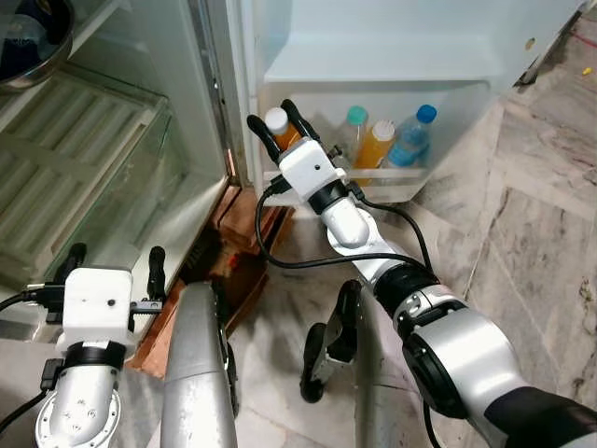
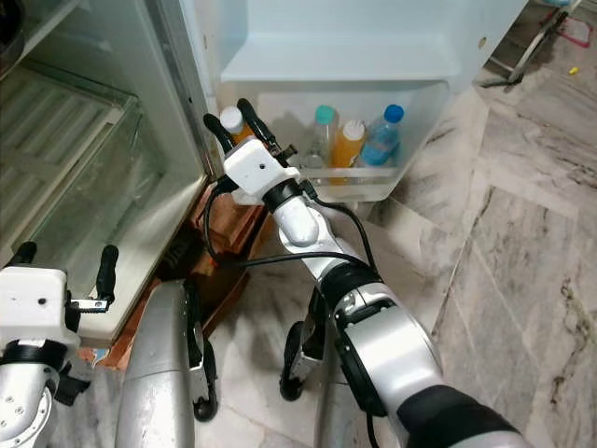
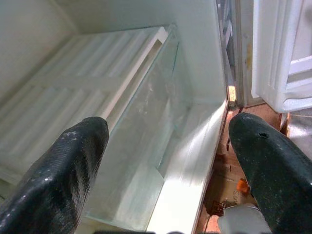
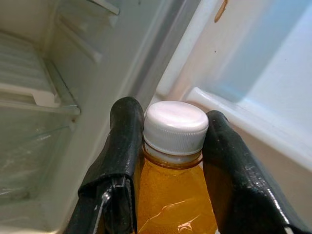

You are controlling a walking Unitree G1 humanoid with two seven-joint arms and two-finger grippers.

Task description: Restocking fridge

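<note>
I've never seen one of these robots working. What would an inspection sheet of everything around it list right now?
Surface: white fridge door shelf, low in the open door.
Job's things: orange juice bottle with white cap held in the right gripper at the shelf's left end; on the shelf stand a clear bottle with teal cap, a second orange juice bottle and a blue-capped water bottle.
Clutter: brown cardboard on the floor by the fridge base.
Grippers: right fingers shut on the bottle neck; left gripper open before the clear glass fridge drawer.
Cables: black cable looping around the right forearm.
Surroundings: marble floor; dark bowl on an upper fridge shelf.
</note>
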